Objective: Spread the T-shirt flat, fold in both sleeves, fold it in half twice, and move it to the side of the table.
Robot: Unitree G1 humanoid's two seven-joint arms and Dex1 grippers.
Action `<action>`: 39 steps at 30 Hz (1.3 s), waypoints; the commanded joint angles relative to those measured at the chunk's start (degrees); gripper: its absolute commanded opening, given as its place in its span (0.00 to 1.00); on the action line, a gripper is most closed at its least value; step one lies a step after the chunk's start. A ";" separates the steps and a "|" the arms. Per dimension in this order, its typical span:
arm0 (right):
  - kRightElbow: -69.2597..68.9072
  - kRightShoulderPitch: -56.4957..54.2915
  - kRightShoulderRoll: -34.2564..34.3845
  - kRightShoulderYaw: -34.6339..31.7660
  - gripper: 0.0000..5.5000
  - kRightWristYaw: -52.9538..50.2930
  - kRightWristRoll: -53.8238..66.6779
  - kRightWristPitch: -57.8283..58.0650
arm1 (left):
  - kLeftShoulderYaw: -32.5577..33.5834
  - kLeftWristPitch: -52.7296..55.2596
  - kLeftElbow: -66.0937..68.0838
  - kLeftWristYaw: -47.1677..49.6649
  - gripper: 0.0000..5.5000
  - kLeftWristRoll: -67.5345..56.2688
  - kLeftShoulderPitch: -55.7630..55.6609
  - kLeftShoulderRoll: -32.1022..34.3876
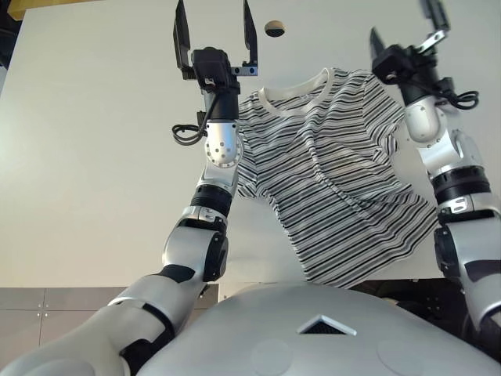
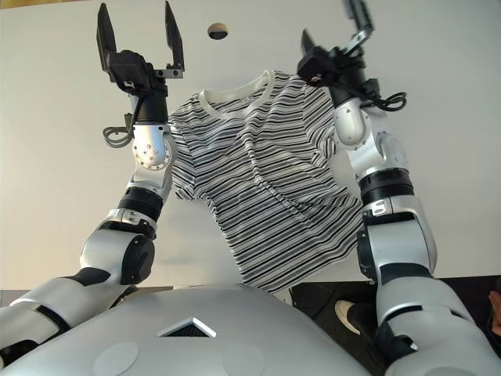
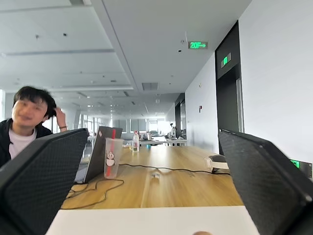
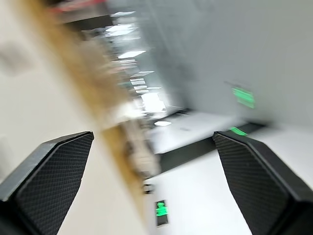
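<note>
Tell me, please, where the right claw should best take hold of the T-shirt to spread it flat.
Likely the T-shirt at its shoulder edge nearest the open right claw, pinched from above on the far side. That edge lies flat on the table, while the middle is creased, so pulling outward should smooth it.

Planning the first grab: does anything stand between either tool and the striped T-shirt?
Nothing visible does. The left tool is open just left of the collar of the T-shirt, the right tool open by its right shoulder. A small hole in the table lies beyond the collar, out of the way.
</note>
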 commanded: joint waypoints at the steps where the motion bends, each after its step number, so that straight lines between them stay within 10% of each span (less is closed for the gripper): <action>1: 9.70 -3.54 -1.81 8.07 0.83 8.11 -5.33 -0.13 | 0.49 0.77 -2.61 1.18 0.89 0.66 1.11 0.94; 18: 23.54 -9.71 -5.73 9.15 0.83 7.37 0.44 1.49 | -3.45 8.59 -9.38 -0.09 0.89 9.94 3.92 7.16; 27: -19.48 5.04 -4.27 -10.02 0.83 1.53 22.06 -7.86 | -24.75 11.94 -9.65 -15.77 0.89 32.30 1.75 20.76; 39: -47.51 21.28 -6.73 -9.20 0.83 16.78 21.51 0.72 | -38.30 11.08 -3.33 -16.83 0.89 46.44 -4.31 35.65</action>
